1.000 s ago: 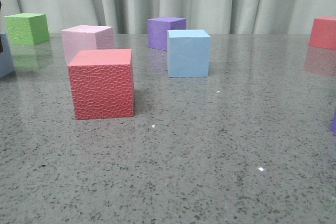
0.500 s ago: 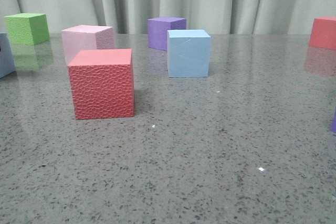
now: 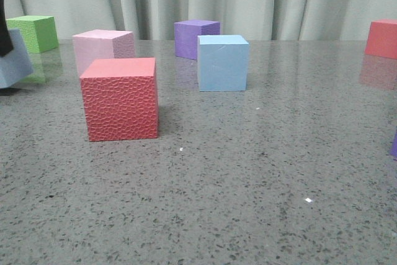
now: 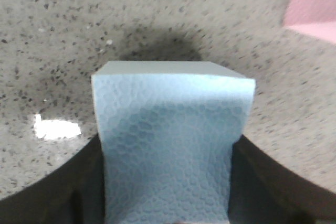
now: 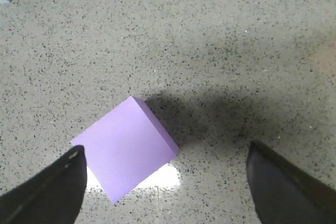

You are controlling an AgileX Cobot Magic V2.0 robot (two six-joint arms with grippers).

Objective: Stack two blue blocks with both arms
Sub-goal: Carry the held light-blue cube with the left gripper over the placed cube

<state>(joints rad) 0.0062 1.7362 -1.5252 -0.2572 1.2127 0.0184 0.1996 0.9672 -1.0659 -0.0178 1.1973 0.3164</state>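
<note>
- Front view: the speckled grey surface (image 3: 248,184) fills most of the frame. At the far left edge, the left end effector (image 3: 5,35) shows only as a black finger against one pale blue block (image 3: 12,60). That block is tilted, and a dark shadow lies on the surface under it. The second blue block (image 3: 223,62) sits flat near the middle, well apart from the first. Just in front and left of it stands the red textured cube (image 3: 120,98), with a pink cube (image 3: 102,48) close behind that. A dark purple cube (image 3: 196,38) is behind the middle blue block, a green cube (image 3: 34,32) is back left, and another red cube (image 3: 381,38) is at the far right edge. The right arm is out of sight here.
- Left wrist view: here's the grip up close. The left end effector (image 4: 168,182) is clamped on the blue block (image 4: 168,140), with black fingers (image 4: 79,192) pressed to both of its sides. A shadow sits on the surface beyond the block, and a pink cube corner (image 4: 315,3) shows at the frame's edge.
- Right wrist view: the right end effector (image 5: 168,182) is spread wide with nothing held. A light purple cube (image 5: 126,145) lies on the surface, turned at an angle, closer to one finger (image 5: 52,187) than to the other.
</note>
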